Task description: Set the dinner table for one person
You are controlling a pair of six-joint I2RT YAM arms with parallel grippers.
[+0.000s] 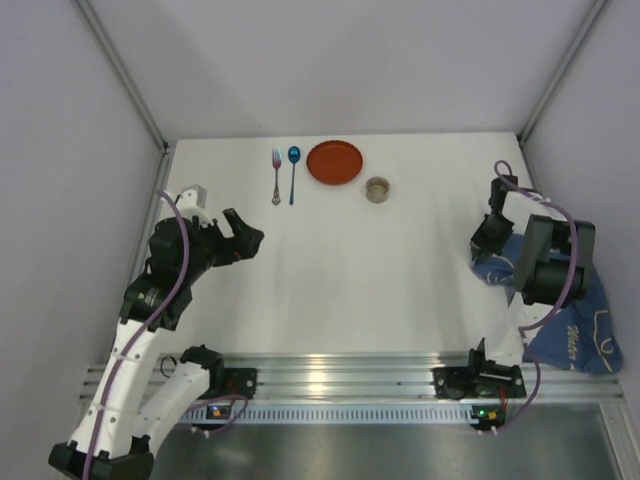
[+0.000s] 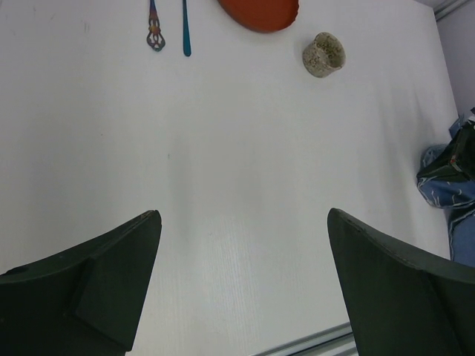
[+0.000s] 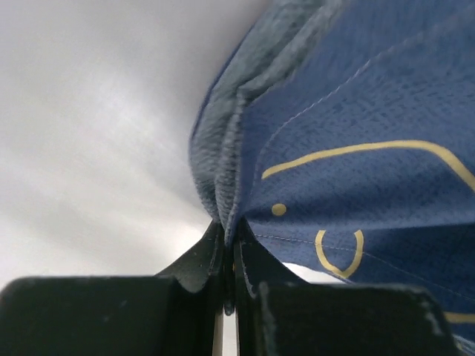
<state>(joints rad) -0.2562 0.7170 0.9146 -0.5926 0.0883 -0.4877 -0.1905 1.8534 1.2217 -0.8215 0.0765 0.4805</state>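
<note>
The dinner table (image 1: 380, 270) is a plain white top. At its far side lie a fork (image 1: 277, 175), a blue spoon (image 1: 293, 172), a red plate (image 1: 334, 162) and a small speckled cup (image 1: 378, 189). A dark blue cloth (image 1: 580, 330) with pale outlines is bunched at the right edge. My right gripper (image 1: 487, 245) is shut on a fold of this cloth (image 3: 356, 111), the fabric pinched between its fingertips (image 3: 230, 237). My left gripper (image 1: 248, 233) hangs open over the left part of the table, with only bare tabletop (image 2: 223, 148) between its fingers (image 2: 245, 215).
Grey side panels close in the table on the left, right and far sides. An aluminium rail (image 1: 350, 375) carrying the arm bases runs along the near edge. The left wrist view also shows the cup (image 2: 323, 53), the plate (image 2: 260, 11) and the cloth (image 2: 445, 185).
</note>
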